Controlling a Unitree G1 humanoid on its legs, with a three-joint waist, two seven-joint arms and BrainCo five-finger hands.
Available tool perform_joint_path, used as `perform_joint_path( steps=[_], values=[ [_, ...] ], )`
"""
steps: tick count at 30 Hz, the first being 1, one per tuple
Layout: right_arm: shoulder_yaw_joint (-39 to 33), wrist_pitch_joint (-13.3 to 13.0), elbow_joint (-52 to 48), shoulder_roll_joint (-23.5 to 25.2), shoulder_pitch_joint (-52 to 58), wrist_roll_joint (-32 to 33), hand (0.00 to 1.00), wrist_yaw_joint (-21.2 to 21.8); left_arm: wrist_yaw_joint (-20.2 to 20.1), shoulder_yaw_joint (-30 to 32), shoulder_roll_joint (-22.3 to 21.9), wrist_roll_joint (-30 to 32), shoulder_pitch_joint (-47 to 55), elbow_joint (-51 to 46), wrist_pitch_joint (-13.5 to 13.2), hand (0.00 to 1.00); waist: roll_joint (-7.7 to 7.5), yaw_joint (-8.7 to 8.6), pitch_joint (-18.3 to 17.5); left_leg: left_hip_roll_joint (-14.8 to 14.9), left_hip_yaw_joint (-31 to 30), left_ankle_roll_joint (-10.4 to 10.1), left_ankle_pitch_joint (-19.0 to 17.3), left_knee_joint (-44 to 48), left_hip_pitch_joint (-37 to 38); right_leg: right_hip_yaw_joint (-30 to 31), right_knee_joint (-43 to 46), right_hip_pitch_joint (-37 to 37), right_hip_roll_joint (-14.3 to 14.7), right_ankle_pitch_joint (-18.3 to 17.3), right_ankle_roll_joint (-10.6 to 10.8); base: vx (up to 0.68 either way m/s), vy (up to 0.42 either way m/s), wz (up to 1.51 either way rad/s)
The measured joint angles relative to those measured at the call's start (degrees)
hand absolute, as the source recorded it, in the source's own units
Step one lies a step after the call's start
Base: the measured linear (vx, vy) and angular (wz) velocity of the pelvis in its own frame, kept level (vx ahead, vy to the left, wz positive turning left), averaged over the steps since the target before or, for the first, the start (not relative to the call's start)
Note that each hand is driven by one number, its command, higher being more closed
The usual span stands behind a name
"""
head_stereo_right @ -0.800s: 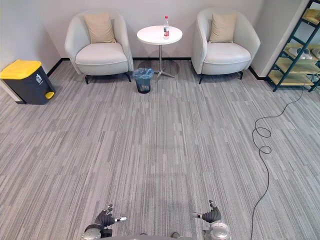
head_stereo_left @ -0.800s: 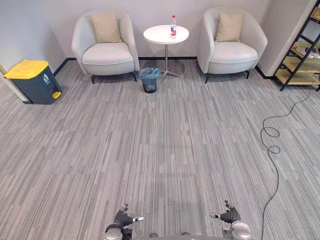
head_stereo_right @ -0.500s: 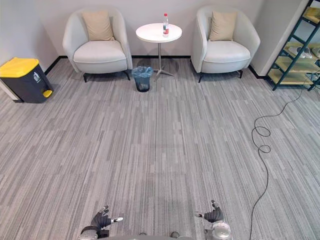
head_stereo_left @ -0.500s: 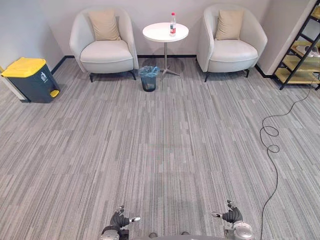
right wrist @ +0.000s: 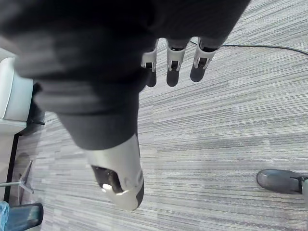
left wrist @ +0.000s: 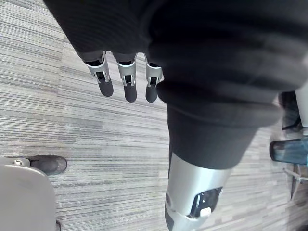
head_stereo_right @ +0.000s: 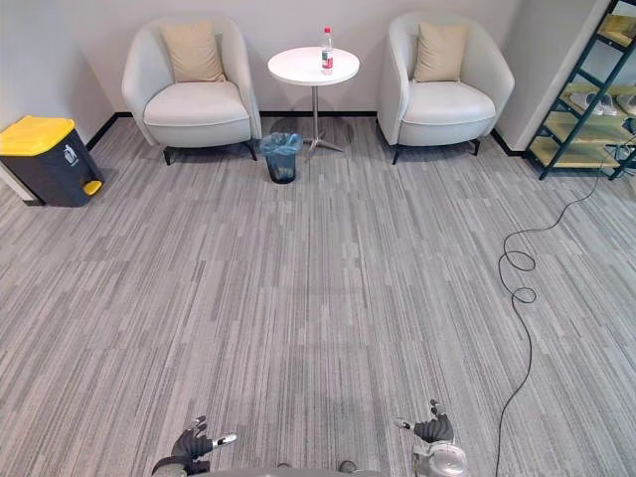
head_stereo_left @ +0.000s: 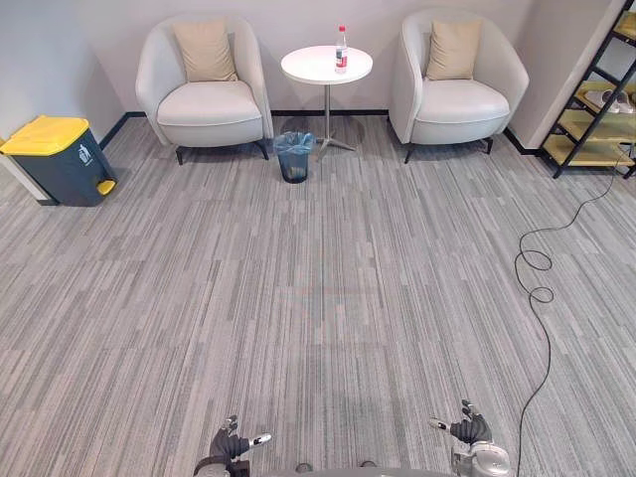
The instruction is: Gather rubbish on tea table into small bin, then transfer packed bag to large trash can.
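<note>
**Seating corner with both hands at the near edge**

At the far left, a dark large trash can (head_stereo_left: 58, 159) with a yellow lid is set on the carpet (head_stereo_left: 318, 298) beside the wall. Next to it, a pale left armchair (head_stereo_left: 204, 94) with a tan cushion (head_stereo_left: 206, 50) is placed. A small bin (head_stereo_left: 294, 159), lined with a blue bag (head_stereo_left: 295, 144), is stood on the carpet just in front of the round white desk (head_stereo_left: 320, 68). On the desk a red-capped bottle (head_stereo_left: 341, 50) is seen upright. A right armchair (head_stereo_left: 459, 89) and a dark shelf (head_stereo_left: 596, 99) follow. Well apart from the desk, the left hand (head_stereo_left: 231, 449) and the right hand (head_stereo_left: 467, 431) are held low. The left fingers (left wrist: 129, 91) and the right fingers (right wrist: 172, 77) are extended straight, apart, and closed on nothing.
</note>
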Motion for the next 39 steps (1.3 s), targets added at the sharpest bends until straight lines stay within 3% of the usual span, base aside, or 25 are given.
perform_joint_path(
  steps=[12,21,23,25,26,27,29,32,34,35,36,37,38,39],
  values=[
    [-0.43,0.09,-0.01,-0.05,0.29,1.67,0.00,0.01,-0.01,0.12,0.03,-0.08,0.17,-0.01,0.05,0.00,0.12,0.07,0.00,0.33,1.40,0.71,-1.11,0.53,-1.39,1.43,-0.11,-1.36,0.42,-0.05,0.05,0.01,-0.015,-0.07],
    [-0.42,0.10,-0.05,0.03,-2.95,3.33,0.00,-0.01,0.05,0.13,0.03,-1.40,-0.05,-0.51,-0.02,0.00,0.92,0.66,0.56,1.54,5.96,2.14,-10.00,13.38,-8.45,6.20,4.54,-6.45,0.55,-2.40,1.81,0.04,0.040,-0.29],
    [-0.42,0.09,-0.10,0.03,-2.98,3.73,0.00,-0.03,0.05,0.12,0.03,-1.62,-0.23,-0.97,-0.04,0.00,1.12,1.25,1.23,1.74,6.79,2.56,-12.06,15.81,-9.39,6.85,10.62,-9.23,0.49,-5.58,2.40,0.05,0.076,-0.28],
    [-0.33,0.11,-0.09,0.17,-2.75,3.81,0.00,-0.02,0.10,0.04,0.12,-2.07,-0.33,-2.60,-0.06,0.00,1.16,1.62,2.42,1.43,7.29,3.14,-14.32,18.29,-9.02,5.01,27.10,-16.06,-0.75,-10.27,5.96,0.07,0.099,-0.12],
    [-0.32,0.11,-0.09,0.19,-2.77,3.81,0.00,-0.02,0.10,0.01,0.16,-2.06,-0.37,-2.71,-0.10,0.00,1.10,1.62,2.50,1.30,7.28,3.15,-14.33,18.28,-8.83,4.67,29.13,-17.05,-1.00,-10.38,6.13,0.12,0.085,0.11],
    [-0.27,0.11,-0.16,0.44,-2.85,3.92,0.00,-0.02,0.11,-0.27,0.55,-2.07,-0.75,-2.96,-0.12,0.00,0.74,1.54,3.31,0.49,6.85,3.38,-14.46,17.90,-7.19,3.35,38.05,-20.25,-2.31,-10.41,6.32,0.12,0.061,0.16],
    [0.21,0.18,-0.19,0.59,-2.47,4.21,0.00,0.03,0.18,-0.64,1.45,-2.06,-1.57,-3.10,-0.12,0.00,0.72,0.99,4.79,-0.63,5.35,4.61,-15.41,17.25,-4.41,0.45,46.24,-23.26,-4.68,-12.73,6.94,0.19,0.033,0.40],
    [0.21,0.13,-0.73,0.23,-2.98,4.30,0.00,0.00,0.61,-0.51,1.77,-2.16,-1.60,-4.02,-0.11,0.00,0.54,-0.10,5.01,-0.40,3.11,4.57,-16.00,15.37,-1.29,-3.15,42.43,-25.71,-5.64,-13.97,5.22,0.25,-0.030,0.42],
    [0.23,0.11,-0.75,-0.64,-4.03,4.30,0.00,-0.02,1.29,-0.55,1.55,-2.55,-2.59,-4.67,-0.14,0.00,1.64,-0.13,5.65,1.47,2.10,3.28,-16.41,13.93,0.32,-5.28,33.97,-28.04,-4.56,-12.35,3.49,0.36,-0.108,0.31],
    [0.25,0.09,-0.82,-0.84,-4.17,4.30,0.00,-0.17,1.53,-0.79,1.67,-2.58,-2.94,-4.67,-0.24,0.00,1.38,-0.22,5.56,1.85,1.48,1.52,-16.36,13.02,1.34,-5.05,27.28,-28.15,-3.77,-8.42,2.79,0.48,-0.192,0.45],
    [0.24,0.11,-0.91,-1.05,-3.75,4.32,0.00,-0.22,1.50,-0.94,1.77,-2.57,-3.04,-4.60,-0.27,0.00,0.28,-0.60,5.23,1.99,0.37,0.00,-17.16,13.01,2.75,-4.86,25.15,-27.82,-4.04,-0.40,-0.72,0.50,-0.199,0.39],
    [0.23,0.15,-0.79,-1.60,-3.66,4.32,0.00,-0.23,1.54,-0.93,1.07,-2.59,-3.25,-4.31,-0.24,0.00,1.36,-0.72,5.36,3.10,0.03,-0.57,-17.50,13.29,3.14,-5.56,26.47,-27.90,-3.62,-0.72,-1.93,0.43,-0.199,0.29],
    [0.23,0.13,-1.80,-1.73,-4.44,4.33,0.00,-0.32,1.49,-0.87,0.54,-2.55,-3.32,-4.33,-0.35,0.00,2.28,-1.12,5.14,4.46,-0.14,-2.63,-16.34,16.34,1.86,-6.45,27.00,-27.47,-2.90,-3.25,-3.23,0.32,-0.166,0.07],
    [0.23,0.11,-2.14,-1.73,-4.80,4.33,0.00,-0.28,1.56,-0.82,0.29,-2.55,-3.34,-4.31,-0.34,0.00,2.46,-1.41,5.24,4.94,-0.22,-3.62,-15.74,18.83,0.87,-6.66,26.80,-26.83,-2.59,-3.76,-3.54,0.48,-0.288,0.10]
  ],
)
